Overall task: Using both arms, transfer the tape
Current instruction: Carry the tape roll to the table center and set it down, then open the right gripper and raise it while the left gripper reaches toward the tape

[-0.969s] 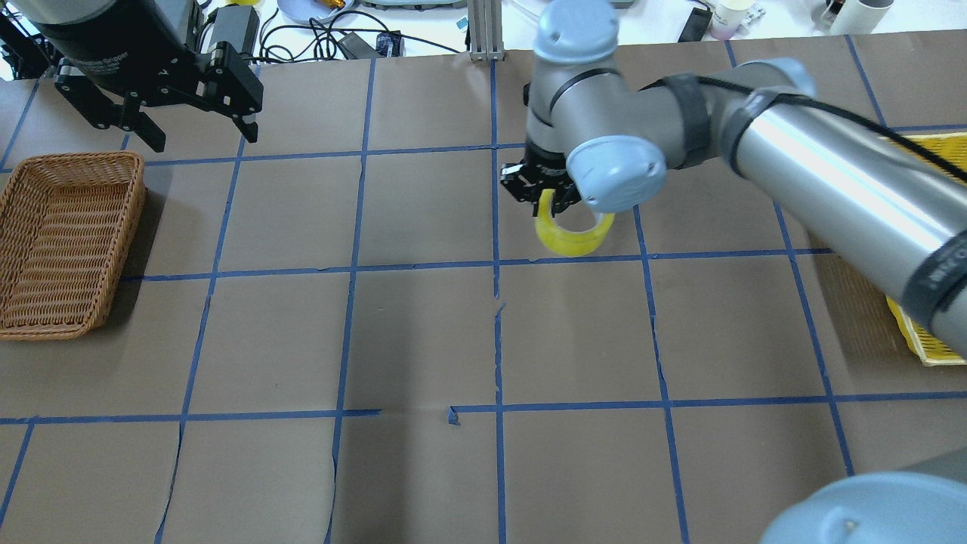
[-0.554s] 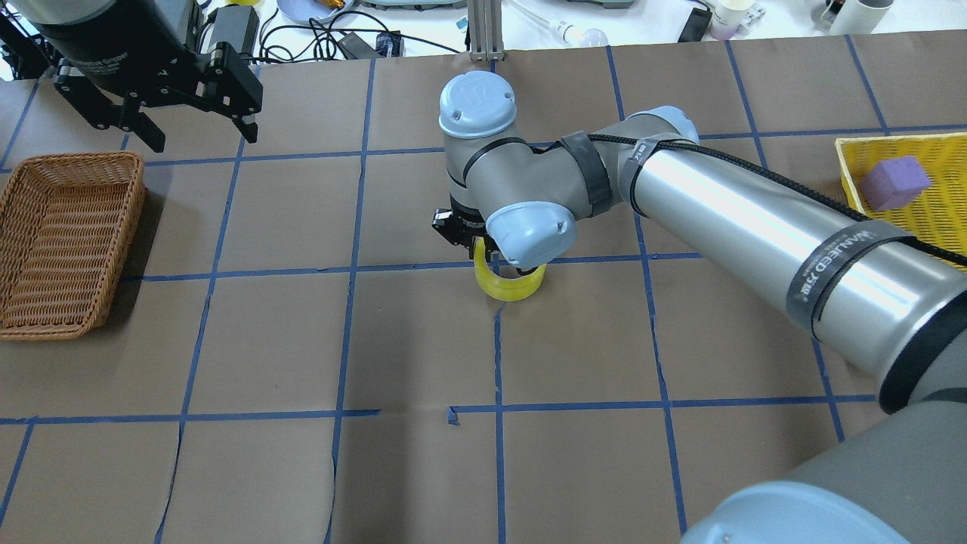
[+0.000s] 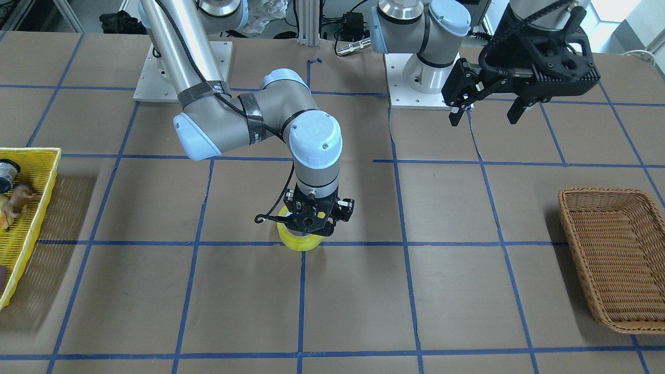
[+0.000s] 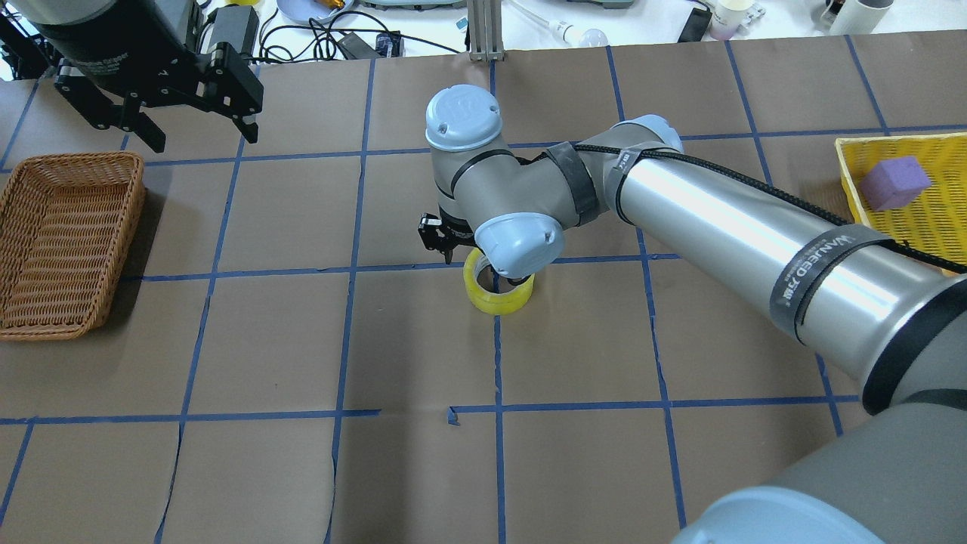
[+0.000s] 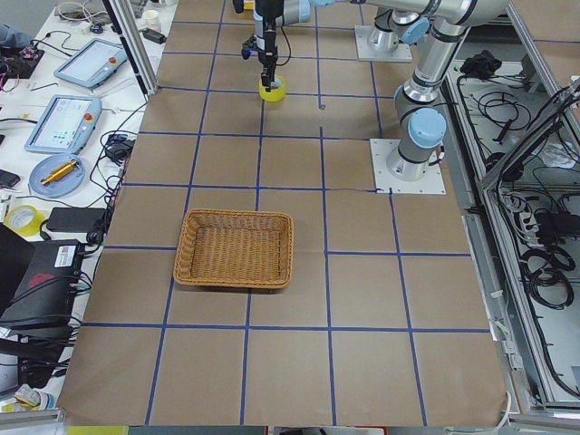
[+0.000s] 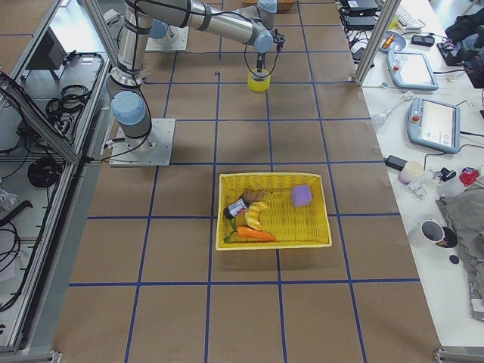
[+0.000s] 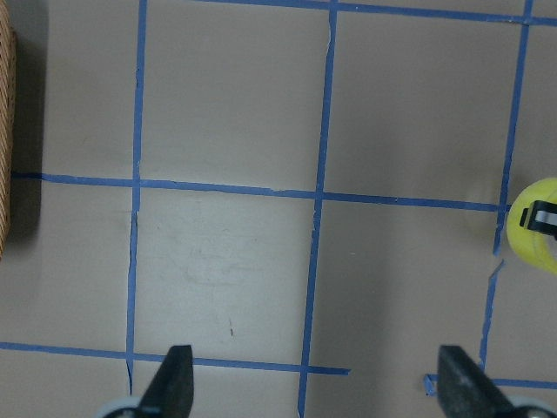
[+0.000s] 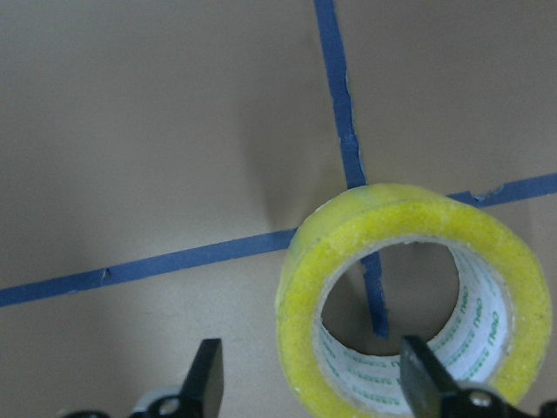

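The yellow tape roll [image 4: 491, 299] sits on the table at a blue grid crossing near the middle, and shows in the front view [image 3: 304, 244] and the right wrist view [image 8: 392, 218]. My right gripper [image 3: 311, 224] points straight down over it. In the right wrist view [image 8: 315, 383] its jaws are apart and straddle the roll's wall, one finger inside the ring and one outside, with gaps on both sides. My left gripper [image 4: 202, 136] hangs open and empty high over the far left, well away from the tape [image 7: 526, 248].
A brown wicker basket [image 4: 75, 159] stands at the table's left edge below the left gripper. A yellow basket [image 4: 944, 143] with a purple block [image 4: 895, 183] and other items stands at the right edge. Cables and devices lie beyond the far edge.
The right arm carried the tape leftward and nearer, then down onto the grid crossing. The roll hung tilted from the gripper before and now rests on the table. The left arm has not moved.
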